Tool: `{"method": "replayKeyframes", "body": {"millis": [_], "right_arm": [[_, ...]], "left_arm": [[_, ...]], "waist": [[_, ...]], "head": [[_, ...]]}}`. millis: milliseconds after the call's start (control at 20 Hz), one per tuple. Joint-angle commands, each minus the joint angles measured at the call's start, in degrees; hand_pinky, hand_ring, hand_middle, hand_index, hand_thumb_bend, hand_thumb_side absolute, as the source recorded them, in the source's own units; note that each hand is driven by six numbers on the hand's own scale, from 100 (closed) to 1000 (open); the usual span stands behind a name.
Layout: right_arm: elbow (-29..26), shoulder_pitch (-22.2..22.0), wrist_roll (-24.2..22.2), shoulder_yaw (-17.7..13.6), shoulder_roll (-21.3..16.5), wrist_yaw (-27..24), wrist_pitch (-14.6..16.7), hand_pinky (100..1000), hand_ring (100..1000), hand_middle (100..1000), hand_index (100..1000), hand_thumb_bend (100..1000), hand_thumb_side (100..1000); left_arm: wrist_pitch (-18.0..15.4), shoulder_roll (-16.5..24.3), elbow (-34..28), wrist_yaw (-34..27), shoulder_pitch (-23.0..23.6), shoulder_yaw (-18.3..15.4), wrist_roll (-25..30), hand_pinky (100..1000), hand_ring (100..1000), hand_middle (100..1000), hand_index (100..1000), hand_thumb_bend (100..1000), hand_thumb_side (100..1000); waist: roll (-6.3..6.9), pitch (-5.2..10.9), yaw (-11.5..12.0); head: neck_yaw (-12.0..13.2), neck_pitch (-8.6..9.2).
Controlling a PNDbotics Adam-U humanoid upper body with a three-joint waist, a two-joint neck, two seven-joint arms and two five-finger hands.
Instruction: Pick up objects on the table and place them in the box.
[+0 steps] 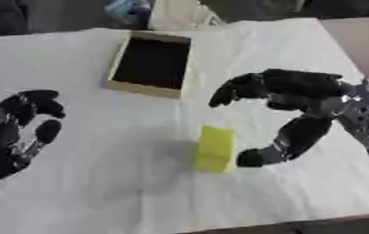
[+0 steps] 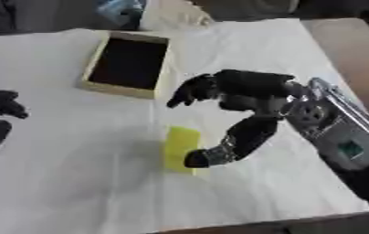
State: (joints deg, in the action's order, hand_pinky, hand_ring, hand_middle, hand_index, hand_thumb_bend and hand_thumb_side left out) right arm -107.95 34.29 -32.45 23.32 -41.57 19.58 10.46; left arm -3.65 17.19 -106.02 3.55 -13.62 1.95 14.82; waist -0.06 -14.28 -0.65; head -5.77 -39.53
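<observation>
I've got the right hand (image 1: 299,98) out over the middle of the tabletop (image 1: 100,173), which is covered in white cloth. It's spread apart in a wide C: fingers (image 1: 235,89) reach toward the box, thumb (image 1: 287,141) curves down and its tip sits just beside the block's right face, maybe touching, can't tell. Nothing is clamped in it. The block (image 1: 215,149) is yellow, standing on the cloth near the centre, a bit toward me from the box, casting a shadow to its left. The box (image 1: 149,64) is shallow, tan-walled with a dark inside, lying toward the far side of the tabletop, left of centre, well apart from the block; I see nothing in it. My left hand (image 1: 16,132) shows at the left edge, idle, fingers relaxed and pointing right, holding nothing, well clear of block and box. In the right eye view the silver wrist (image 2: 331,123) of the right arm comes in from the lower right.
</observation>
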Motion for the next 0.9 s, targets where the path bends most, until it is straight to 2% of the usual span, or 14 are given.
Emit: {"method": "replayKeyframes", "body": {"millis": [50,900], "right_arm": [[-0.17,1.1,0.12,-0.47,-0.49,0.17,-0.2,752,785,833,909,539,853],[1.78,2.67,-1.59,0.83,1.7,0.79,-0.12,749,784,829,907,530,854]], "left_arm": [[-0.14,0.71,-0.75,0.37,-0.54,-0.15,-0.42,869,640,592,784,538,586],[-0.13,0.48,-1.07,-0.05,-0.88,0.14,-0.17,859,641,593,785,533,586]], "waist": [[0.03,1.14,0.04],[0.19,1.34,0.21]], "head": [[-0.22,0.28],[-0.72,0.12]]}}
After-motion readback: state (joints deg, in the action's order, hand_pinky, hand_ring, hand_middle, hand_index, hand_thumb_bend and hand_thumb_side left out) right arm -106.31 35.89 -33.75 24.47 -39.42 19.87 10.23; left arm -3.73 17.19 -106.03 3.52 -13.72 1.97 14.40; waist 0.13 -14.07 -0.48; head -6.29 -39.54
